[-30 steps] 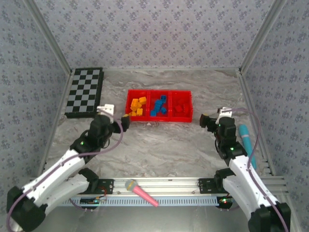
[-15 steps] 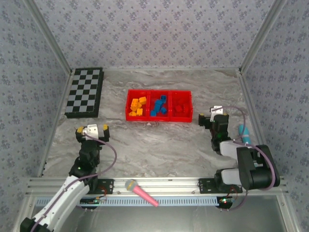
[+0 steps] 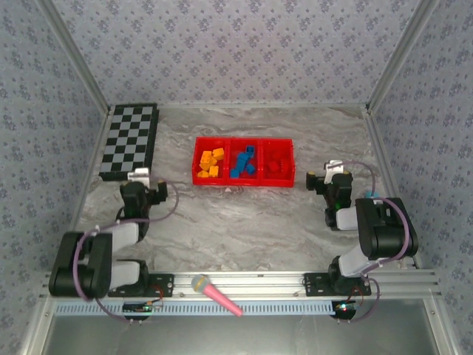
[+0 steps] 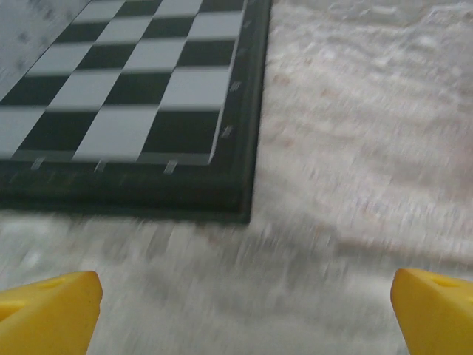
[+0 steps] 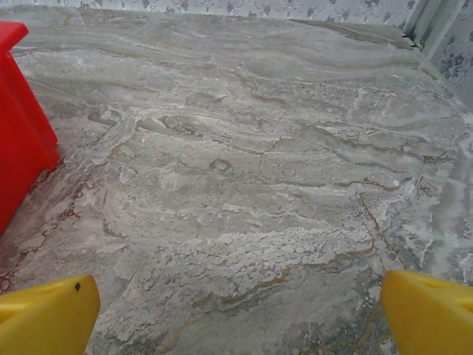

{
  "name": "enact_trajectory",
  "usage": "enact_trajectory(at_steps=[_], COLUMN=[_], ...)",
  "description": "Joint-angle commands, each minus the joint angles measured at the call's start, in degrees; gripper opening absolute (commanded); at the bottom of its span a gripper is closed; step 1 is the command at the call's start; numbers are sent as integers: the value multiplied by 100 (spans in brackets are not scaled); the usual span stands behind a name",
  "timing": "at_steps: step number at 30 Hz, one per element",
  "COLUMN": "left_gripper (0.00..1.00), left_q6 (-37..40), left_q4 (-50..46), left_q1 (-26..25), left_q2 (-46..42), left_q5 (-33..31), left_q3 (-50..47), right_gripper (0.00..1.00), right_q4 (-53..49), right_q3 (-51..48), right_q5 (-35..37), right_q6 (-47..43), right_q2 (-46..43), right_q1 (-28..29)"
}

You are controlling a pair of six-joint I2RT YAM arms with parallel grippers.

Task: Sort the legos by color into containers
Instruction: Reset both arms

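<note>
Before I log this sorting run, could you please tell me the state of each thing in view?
Left gripper: open, empty.
Right gripper: open, empty.
Red tray: flat on the table.
Orange-yellow bricks: piled in left compartment.
Blue bricks: piled in middle compartment.
Red bricks: in right compartment.
Checkerboard: lying flat.
Pink microphone toy: lying on the front rail.
</note>
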Motion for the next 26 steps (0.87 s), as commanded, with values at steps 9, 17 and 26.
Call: enact_trajectory(at_steps=[9,17,26], left_gripper=[100,100,100], left_q6=[61,44,34], left_q4=[881,810,793], left_q1=[417,396,409], left_q2=[1374,1383,1394], left_q5=[797,722,750], left_q3=[806,841,856], right_gripper=[100,100,100], right_q4=[-318,-317,-320], right_q3=[367,366,371], right_q5=[788,792,784], right_q6=[322,322,314], right_q2=[-38,-38,-29], right_q1=[-17,-22,-21])
